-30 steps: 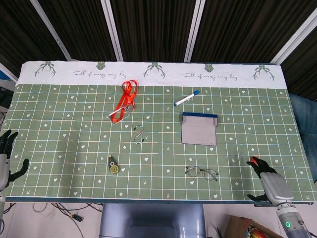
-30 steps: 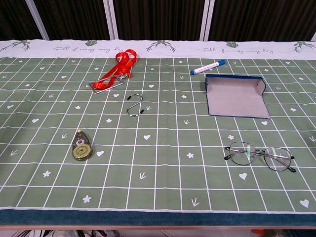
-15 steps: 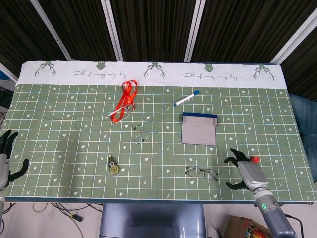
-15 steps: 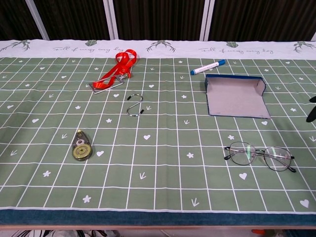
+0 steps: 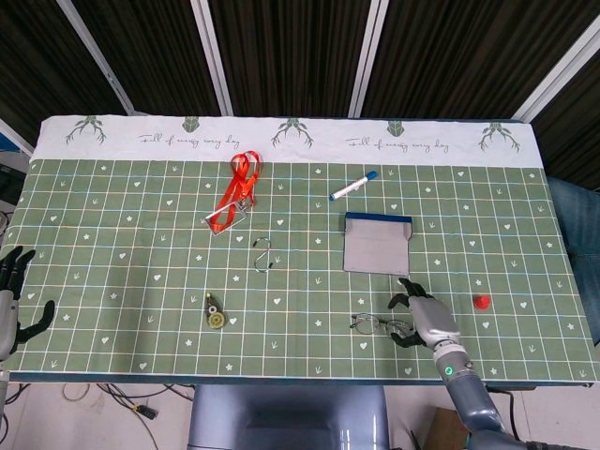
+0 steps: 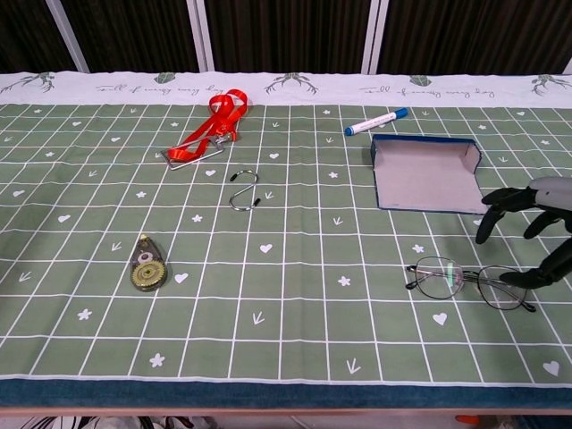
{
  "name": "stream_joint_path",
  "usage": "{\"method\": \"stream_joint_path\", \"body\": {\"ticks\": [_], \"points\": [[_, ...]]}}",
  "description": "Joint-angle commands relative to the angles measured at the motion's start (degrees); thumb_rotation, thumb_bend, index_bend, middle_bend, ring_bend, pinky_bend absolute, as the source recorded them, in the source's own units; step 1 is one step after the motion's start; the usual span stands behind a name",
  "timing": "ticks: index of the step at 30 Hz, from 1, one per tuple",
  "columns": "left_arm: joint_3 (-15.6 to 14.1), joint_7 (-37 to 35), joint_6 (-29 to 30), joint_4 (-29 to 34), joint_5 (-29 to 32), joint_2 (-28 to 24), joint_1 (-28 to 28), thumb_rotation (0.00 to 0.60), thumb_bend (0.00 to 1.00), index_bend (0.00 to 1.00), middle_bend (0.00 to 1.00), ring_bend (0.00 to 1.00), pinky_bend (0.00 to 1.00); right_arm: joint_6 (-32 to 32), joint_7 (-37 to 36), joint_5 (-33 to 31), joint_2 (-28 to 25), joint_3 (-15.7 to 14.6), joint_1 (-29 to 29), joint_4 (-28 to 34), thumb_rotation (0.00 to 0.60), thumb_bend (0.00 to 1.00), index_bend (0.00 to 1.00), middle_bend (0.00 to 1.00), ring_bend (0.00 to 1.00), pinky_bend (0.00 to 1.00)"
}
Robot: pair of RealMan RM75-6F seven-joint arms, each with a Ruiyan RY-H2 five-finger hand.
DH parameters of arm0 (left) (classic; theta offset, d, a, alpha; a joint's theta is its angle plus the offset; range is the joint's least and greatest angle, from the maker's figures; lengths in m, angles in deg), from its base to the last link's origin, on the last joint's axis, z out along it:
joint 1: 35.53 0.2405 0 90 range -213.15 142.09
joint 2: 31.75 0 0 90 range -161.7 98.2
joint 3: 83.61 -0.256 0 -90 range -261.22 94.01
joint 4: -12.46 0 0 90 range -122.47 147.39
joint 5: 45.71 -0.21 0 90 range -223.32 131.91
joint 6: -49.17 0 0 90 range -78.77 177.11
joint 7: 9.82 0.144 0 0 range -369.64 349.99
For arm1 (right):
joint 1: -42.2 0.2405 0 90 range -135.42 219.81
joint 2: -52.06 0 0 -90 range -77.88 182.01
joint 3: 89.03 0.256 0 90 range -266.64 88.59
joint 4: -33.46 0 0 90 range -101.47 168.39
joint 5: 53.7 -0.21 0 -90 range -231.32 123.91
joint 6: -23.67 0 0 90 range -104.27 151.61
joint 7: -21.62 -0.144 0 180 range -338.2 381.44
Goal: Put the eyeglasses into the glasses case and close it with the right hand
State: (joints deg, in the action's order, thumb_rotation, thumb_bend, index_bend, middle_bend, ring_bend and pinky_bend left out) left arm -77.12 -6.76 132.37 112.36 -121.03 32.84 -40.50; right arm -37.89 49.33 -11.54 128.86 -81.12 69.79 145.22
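A: Where did we see the eyeglasses [image 6: 471, 282]?
B: Flat near the table's [image 5: 112, 225] front edge, toward its right corner, before the open glasses case [image 6: 427, 174].
A: And our hands?
B: Right hand [image 6: 536, 228] hovered over them, fingers spread, grasping nothing; left hand [image 5: 13, 302] likewise empty.

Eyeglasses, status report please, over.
Right hand open, over eyeglasses, no grip. Left hand open at table edge. Glasses case open, nothing between.
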Motion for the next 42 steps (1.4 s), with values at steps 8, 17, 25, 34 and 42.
{"method": "stream_joint_path", "body": {"ticks": [8,17,25,34,42], "points": [[0.0,0.0,-0.1,0.1,0.1,-0.1,-0.1,0.6,0.39,0.07,0.0,0.0,0.0,-2.9,2.2,-4.1,4.6,0.2,2.3,-1.7,0.6,0.37,0.41,0.0,0.03,0.2],[0.0,0.2,-0.3,0.1,0.3,-0.1,-0.1,0.6,0.39,0.09,0.0,0.0,0.0,-4.4,2.4,-4.9,6.7,0.1,2.9,-3.9,0.6,0.37,0.45,0.0,0.03,0.2],[-0.1,0.2,-0.3,0.1,0.3,-0.1,-0.1,0.6,0.39,0.09,0.0,0.0,0.0,-4.8,2.6,-5.8,7.6,-0.2,3.3,-5.1,0.6,0.37,0.48,0.0,0.03,0.2],[-0.1,0.3,-0.4,0.1,0.4,-0.2,-0.2,0.6,0.39,0.1,0.0,0.0,0.0,-5.3,2.9,-6.0,8.4,-0.5,3.7,-6.2,0.6,0.37,0.51,0.0,0.04,0.2],[0.0,0.2,-0.4,0.2,0.5,-0.2,-0.2,0.6,0.39,0.1,0.0,0.0,0.0,-5.7,3.4,-6.1,9.1,-0.5,4.1,-6.5,0.6,0.37,0.53,0.0,0.04,0.2]]}}
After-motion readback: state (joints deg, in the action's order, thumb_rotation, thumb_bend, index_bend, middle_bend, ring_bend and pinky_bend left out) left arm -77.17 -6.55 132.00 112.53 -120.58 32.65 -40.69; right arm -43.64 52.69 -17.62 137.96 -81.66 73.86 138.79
